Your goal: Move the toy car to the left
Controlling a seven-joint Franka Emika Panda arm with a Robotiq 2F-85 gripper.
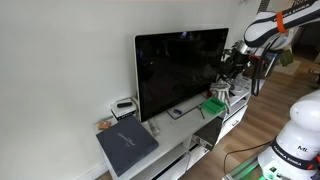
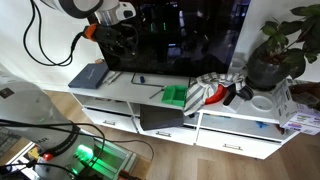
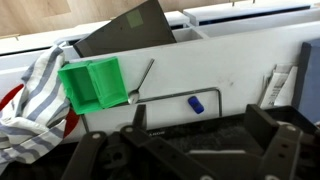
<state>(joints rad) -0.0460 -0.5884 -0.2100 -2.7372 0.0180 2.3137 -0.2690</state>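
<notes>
**Exterior view, arm at upper right.** Gripper (image 1: 230,68) hangs beside the far edge of the TV (image 1: 180,70), over the white cabinet (image 1: 190,125). Jaw state cannot be told here. Green boxy object (image 1: 213,105) sits below the jaws. Dark grey slab (image 1: 126,146) is well apart, at the opposite end. The toy car is too small to make out.

**Exterior view, arm at upper left.** Gripper (image 2: 120,45) is dark against the screen, jaws unreadable. Toy car (image 2: 140,78) is a small dark speck on the cabinet top, just below the jaws. Green boxy object (image 2: 176,95) and striped cloth (image 2: 212,90) lie off to one side.

**Wrist view.** Gripper (image 3: 200,140) has its jaws apart, holding nothing. Toy car (image 3: 197,104) lies just beyond the fingertips, roughly centred between them, beside a bent metal rod (image 3: 175,93). Green boxy object (image 3: 92,83) lies outside one jaw, with the striped cloth (image 3: 30,95) beyond it.
</notes>
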